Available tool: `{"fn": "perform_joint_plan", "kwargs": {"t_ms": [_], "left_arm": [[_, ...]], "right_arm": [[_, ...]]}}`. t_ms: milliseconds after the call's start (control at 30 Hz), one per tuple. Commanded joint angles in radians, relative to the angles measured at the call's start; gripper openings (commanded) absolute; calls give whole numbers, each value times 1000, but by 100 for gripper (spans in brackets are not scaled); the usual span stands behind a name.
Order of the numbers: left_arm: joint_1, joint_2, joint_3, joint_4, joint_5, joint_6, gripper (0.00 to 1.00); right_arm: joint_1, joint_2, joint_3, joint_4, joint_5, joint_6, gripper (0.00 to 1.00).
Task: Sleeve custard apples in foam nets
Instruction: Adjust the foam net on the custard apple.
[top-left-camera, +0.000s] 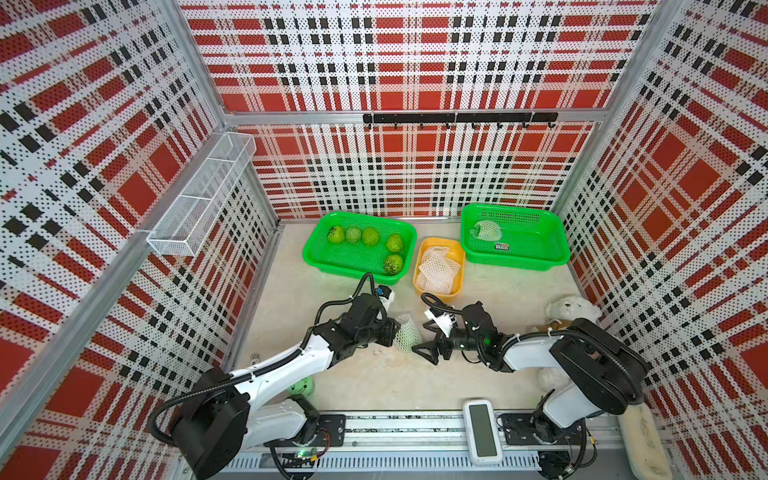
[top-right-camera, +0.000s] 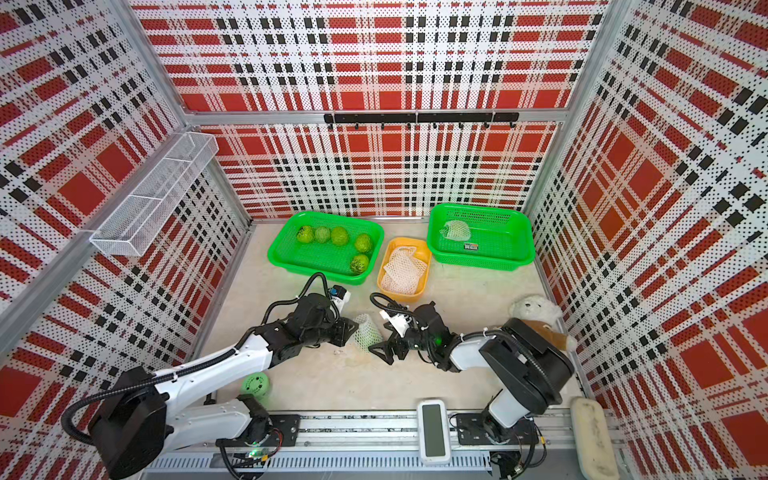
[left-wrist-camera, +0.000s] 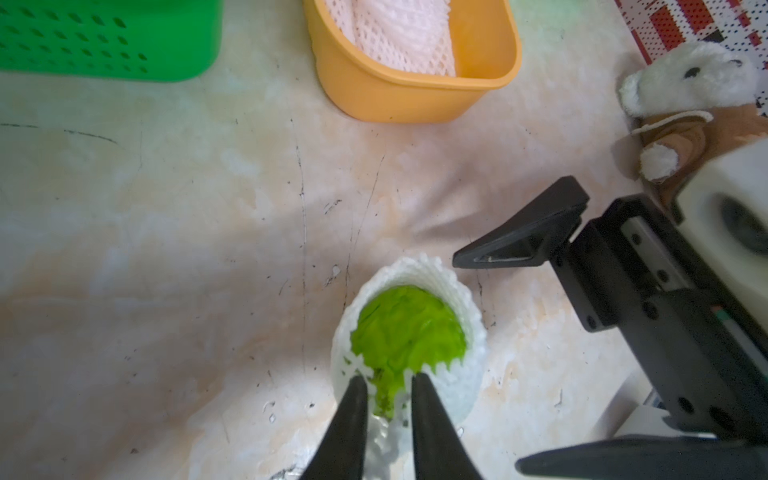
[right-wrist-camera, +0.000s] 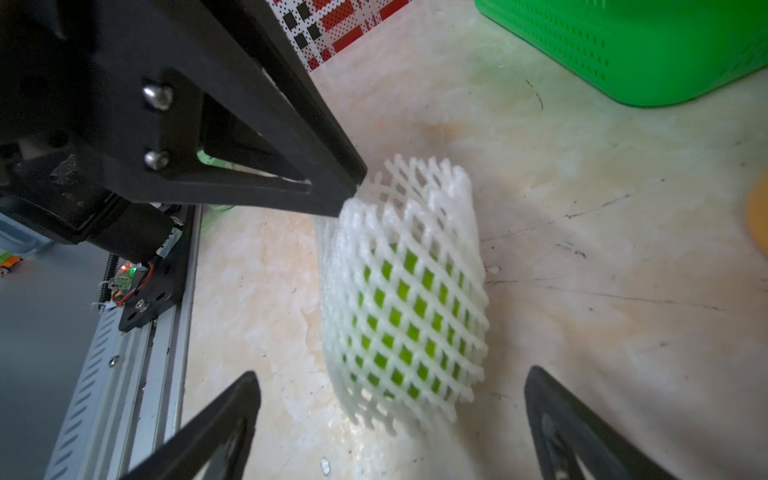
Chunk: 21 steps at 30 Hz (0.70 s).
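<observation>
Tabletop: netted custard apple at L fingers; R fingers wide.

Custard apple blurred (left wrist view), plush bear half behind right arm

We see a soft white foam net, a glossy green plastic basket and a scuffed matt tabletop.

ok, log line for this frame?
state: custard apple in foam net on table | left jaws: slightly apart at net end | right jaws: wide open, facing it
</observation>
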Motion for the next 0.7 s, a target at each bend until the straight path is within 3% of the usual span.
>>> {"fn": "perform_joint_plan", "kwargs": {"t_ms": [0,200,533,667], "left_arm": [[-15,19,6,45,30,19,25],[-21,27,8,51,46,21,28],[-28,30,-16,73,54,18,32],[-31,27,-20,78,56,16,34]], "right_arm": [[28,5,10,124,22,-70,100],[51,52,42,87,47,-87,100],[108,146,78,108,229,-110,97],[106,173,89,114,247,-97,97]]}}
